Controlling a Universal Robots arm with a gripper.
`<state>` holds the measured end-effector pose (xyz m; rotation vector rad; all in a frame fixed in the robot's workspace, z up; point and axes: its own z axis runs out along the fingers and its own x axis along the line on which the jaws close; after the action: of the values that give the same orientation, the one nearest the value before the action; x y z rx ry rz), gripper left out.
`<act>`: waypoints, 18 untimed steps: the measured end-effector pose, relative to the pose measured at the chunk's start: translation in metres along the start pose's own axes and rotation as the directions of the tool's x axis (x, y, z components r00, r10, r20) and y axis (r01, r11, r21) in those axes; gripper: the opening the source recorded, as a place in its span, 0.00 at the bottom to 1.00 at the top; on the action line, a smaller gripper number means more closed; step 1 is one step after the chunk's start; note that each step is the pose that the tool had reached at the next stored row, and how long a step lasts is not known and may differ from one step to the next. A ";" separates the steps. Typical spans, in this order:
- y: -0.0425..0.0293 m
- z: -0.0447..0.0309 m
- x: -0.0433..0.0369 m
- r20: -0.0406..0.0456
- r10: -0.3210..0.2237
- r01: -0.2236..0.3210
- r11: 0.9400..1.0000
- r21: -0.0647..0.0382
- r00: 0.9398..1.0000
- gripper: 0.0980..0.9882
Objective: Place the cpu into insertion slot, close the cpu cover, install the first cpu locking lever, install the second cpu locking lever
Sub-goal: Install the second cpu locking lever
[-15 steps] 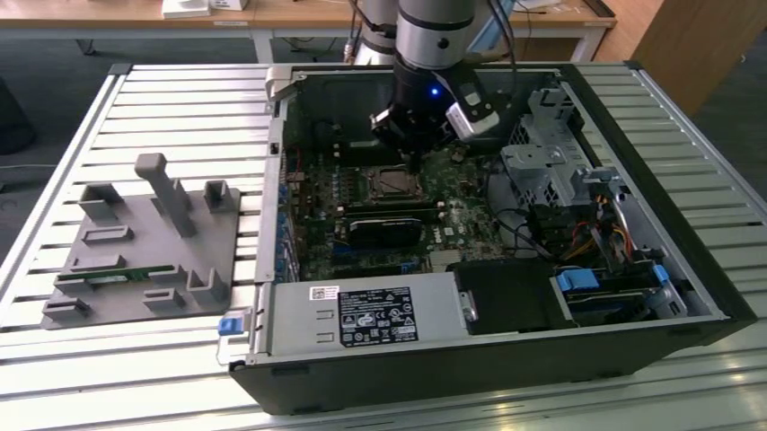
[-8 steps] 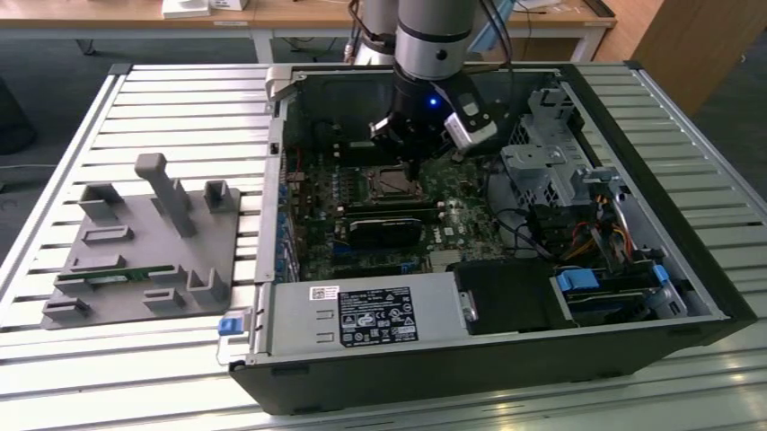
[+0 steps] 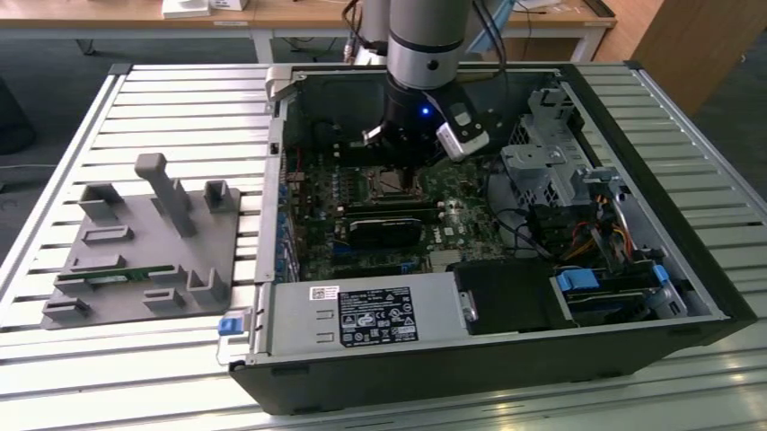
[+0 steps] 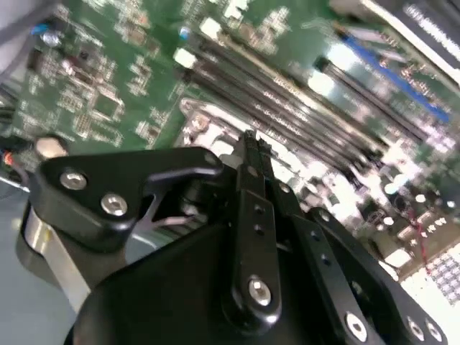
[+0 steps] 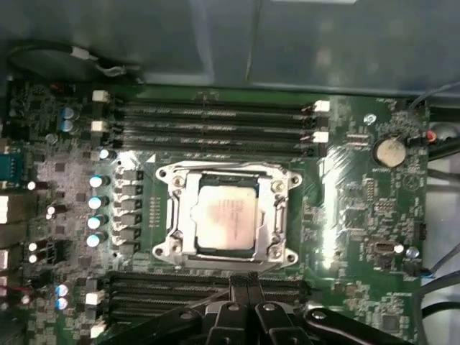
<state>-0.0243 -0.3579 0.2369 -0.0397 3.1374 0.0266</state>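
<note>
The black two-fingered gripper (image 5: 241, 298) is clenched, its fingers pressed together with nothing between them, hovering just beside one edge of the socket inside the open black computer case (image 3: 671, 337). Beside its tips the small square silvery-grey cpu (image 5: 226, 215) sits in the socket with the thin silvery metal cpu cover (image 5: 277, 208) lying flat around it. Rows of long black memory slots (image 5: 208, 122) flank the socket on the green motherboard (image 5: 352, 208), leaving tight room, and case walls enclose the arm.
</note>
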 end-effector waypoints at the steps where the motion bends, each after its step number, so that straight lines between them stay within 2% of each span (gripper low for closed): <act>1: -0.0010 0.0001 0.0040 0.000 0.000 0.000 1.000 0.000 1.000 0.01; 7: -0.0019 0.0006 0.0239 0.000 0.000 0.000 1.000 0.000 1.000 0.01; 18: -0.0028 0.0156 0.0279 -0.001 0.000 0.000 1.000 -0.001 1.000 0.01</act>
<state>-0.0521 -0.3612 0.2212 -0.0397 3.1386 0.0280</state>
